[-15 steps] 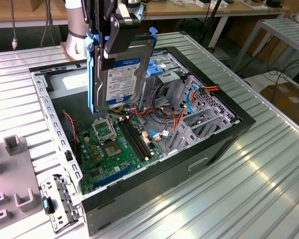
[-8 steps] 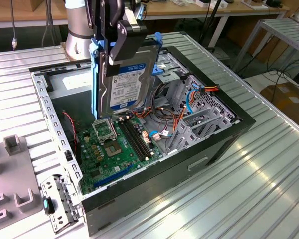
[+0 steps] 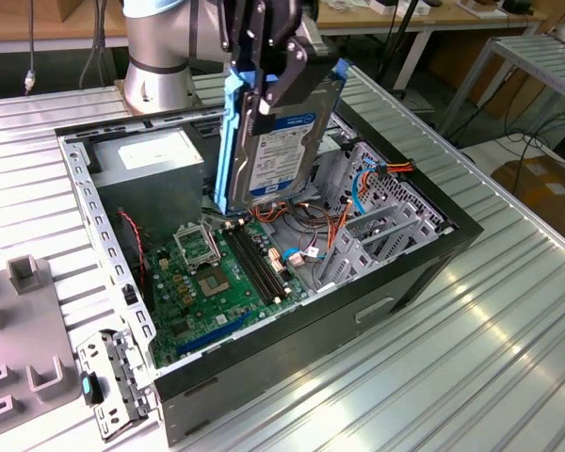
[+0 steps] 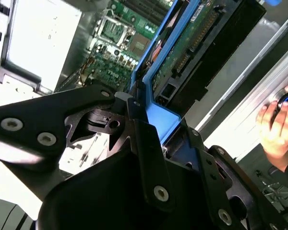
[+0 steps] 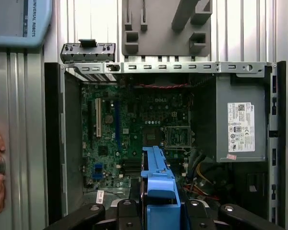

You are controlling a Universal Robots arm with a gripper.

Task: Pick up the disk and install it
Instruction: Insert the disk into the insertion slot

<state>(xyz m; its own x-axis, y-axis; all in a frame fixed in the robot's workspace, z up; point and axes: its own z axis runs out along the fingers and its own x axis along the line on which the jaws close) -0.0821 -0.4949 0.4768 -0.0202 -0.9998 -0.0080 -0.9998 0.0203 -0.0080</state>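
The disk [image 3: 284,155], silver-grey with a white-and-blue label and blue side rails, hangs nearly upright over the open computer case [image 3: 433,254]. My gripper [image 3: 266,99] is shut on it from above, black fingers clamped across its upper part. The disk's lower edge hovers above the motherboard [image 3: 217,282], between the grey power supply box [image 3: 155,169] and the metal drive cage [image 3: 381,226]. In the second wrist view the disk's green circuit side [image 4: 194,40] and blue rail run out from the gripper [image 4: 144,139]. In the first wrist view the blue rail [image 5: 158,175] points into the case.
Orange, blue and red cables [image 3: 344,202] lie near the drive cage. A grey fixture block [image 3: 28,320] sits at the exterior view's left on the ribbed metal table [image 3: 471,377]. A metal bracket with a blue latch [image 3: 92,386] lies beside the case. A person's hand [image 4: 278,124] rests off the case.
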